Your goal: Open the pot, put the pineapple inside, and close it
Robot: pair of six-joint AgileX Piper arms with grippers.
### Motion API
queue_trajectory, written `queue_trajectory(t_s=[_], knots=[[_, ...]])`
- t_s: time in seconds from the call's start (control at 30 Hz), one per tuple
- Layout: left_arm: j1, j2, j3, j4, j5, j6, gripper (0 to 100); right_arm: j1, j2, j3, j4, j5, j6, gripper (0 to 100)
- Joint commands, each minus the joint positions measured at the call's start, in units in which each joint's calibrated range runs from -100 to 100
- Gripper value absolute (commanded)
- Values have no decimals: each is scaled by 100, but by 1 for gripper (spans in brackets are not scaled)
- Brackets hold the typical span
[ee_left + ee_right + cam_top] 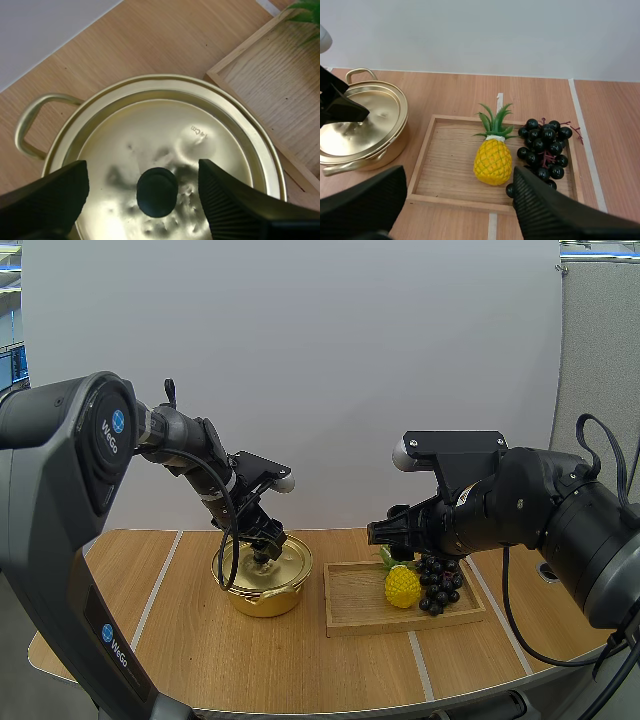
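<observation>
Straddling the black knob (pixel 157 192), left pincer (pixel 142 169) wide | lid (pixel 165 131) likely light, stiff, slick: pinch knob | right pincer (pixel 459 174) wide near pineapple (pixel 493 161): probably light, rigid, grip its body

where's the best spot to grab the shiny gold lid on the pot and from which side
Grip the small black round knob at the centre of the shiny gold metal lid, coming straight down from above. The lid lies flat and smooth, so the raised knob is probably the only handhold. The open left gripper straddles it.
</observation>
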Motion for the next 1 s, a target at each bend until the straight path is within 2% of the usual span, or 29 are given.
queue_trajectory(t_s=[0.0, 0.03, 0.23, 0.27, 0.63, 0.97], knots=[[-33, 10, -48, 8, 7, -26, 100, -30, -44, -37, 24, 20, 16, 100], [-33, 10, -48, 8, 7, -26, 99, -30, -44, -37, 24, 20, 16, 100], [-33, 10, -48, 8, 137, -26, 4, -30, -44, -37, 24, 20, 16, 100], [-33, 10, -48, 8, 195, -26, 0, -30, -44, -37, 24, 20, 16, 100], [-33, -375, -681, 8, 1651, -307, 0, -30, -44, -37, 24, 20, 16, 100], [-33, -1699, -1888, 8, 1739, -363, 0, -30, -44, -37, 24, 20, 16, 100]])
